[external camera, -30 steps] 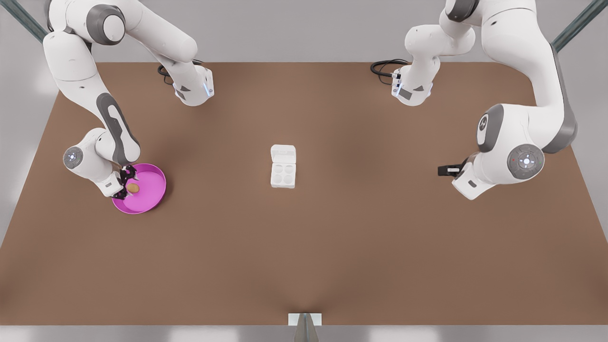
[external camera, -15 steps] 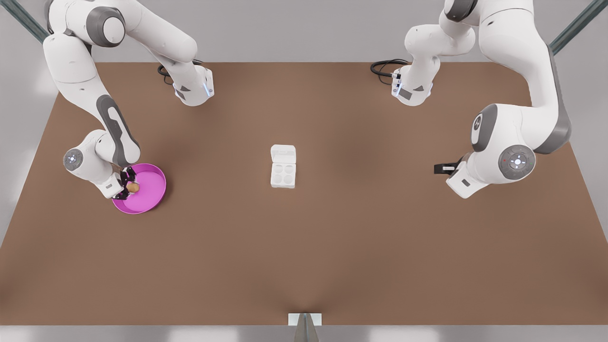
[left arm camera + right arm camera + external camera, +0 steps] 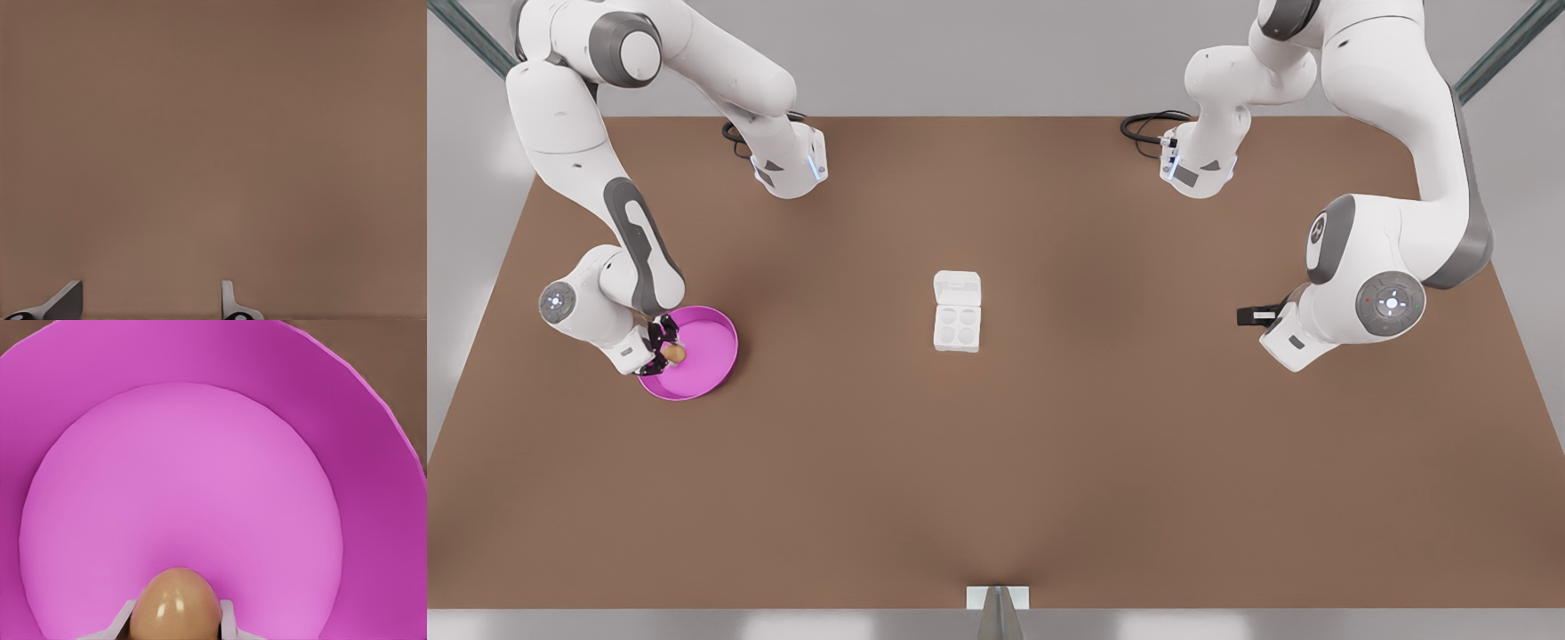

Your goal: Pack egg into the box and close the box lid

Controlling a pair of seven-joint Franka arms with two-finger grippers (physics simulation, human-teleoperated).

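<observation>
One tiny tan-brown oval egg (image 3: 175, 603) is clamped between the right gripper (image 3: 660, 345) fingers over the round magenta-pink dish (image 3: 710, 360); the left gripper (image 3: 1254, 315), fingers spread, is parked over bare brown table (image 3: 213, 133).

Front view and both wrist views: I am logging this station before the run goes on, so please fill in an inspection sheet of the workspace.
Surface: brown table, bare around the items.
Job's things: egg in the right tool's grip, over the pink dish; box mid-table, cups empty; box lid open flat.
Clutter: nothing seen.
Grippers: right tool shut on the egg at the front view's left; left tool open over bare table, waiting.
Cables: black loops by the arm bases.
Surroundings: grey walls, metal struts.
</observation>
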